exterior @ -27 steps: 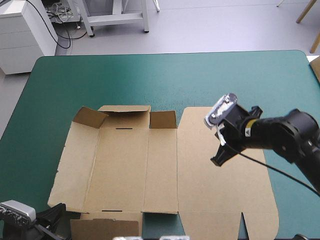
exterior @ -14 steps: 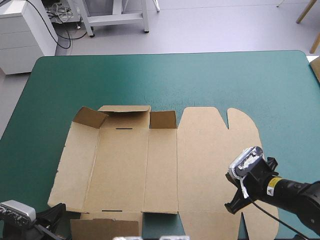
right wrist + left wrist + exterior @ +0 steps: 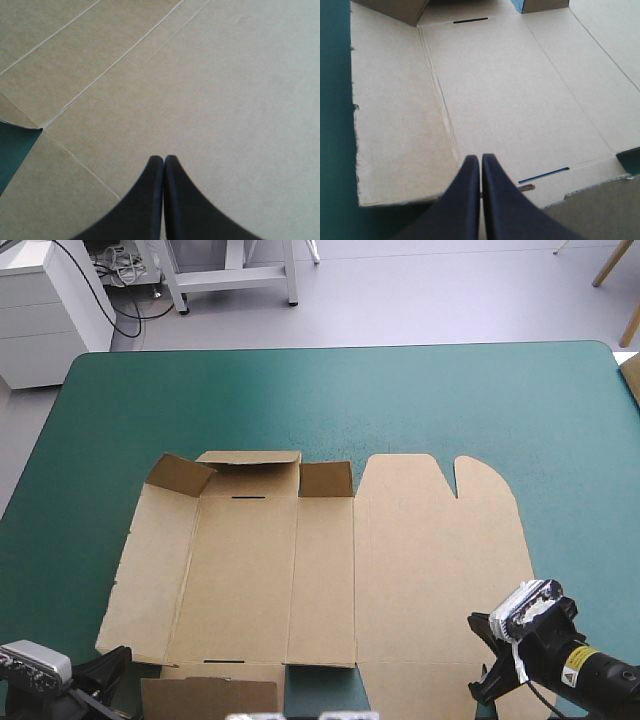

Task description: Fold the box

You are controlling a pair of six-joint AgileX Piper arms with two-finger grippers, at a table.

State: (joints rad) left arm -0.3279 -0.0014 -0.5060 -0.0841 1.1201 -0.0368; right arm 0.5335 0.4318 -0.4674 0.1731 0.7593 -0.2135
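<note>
Your right pincer [image 3: 163, 159] has its black fingers together in one point with nothing between them, and it sits low over the lid panel [image 3: 440, 560] near the near right corner of the box [image 3: 330, 570]. Your left pincer [image 3: 480, 158] is drawn together the same way and grips nothing. It is at the box's near left corner and looks across the base panel [image 3: 510, 95] toward the far slot [image 3: 470, 20]. The brown box lies spread on the tabletop [image 3: 330, 400], left of centre and close to the near edge. Judged progress is early. Only the near flap, the far flap [image 3: 250, 470] and its two corner tabs [image 3: 180, 473] stand partly raised. The side walls and the lid panel all lie flat, with no wall tucked into a slot, so nearly all the raising and tucking is left to do. The teal-green cover [image 3: 560, 440] is smooth and level, and it shows through the notch [image 3: 15, 145] cut in the board beside the right pincer. You have wide bare cover beyond the far edge and to the right, but little margin at the near edge.
</note>
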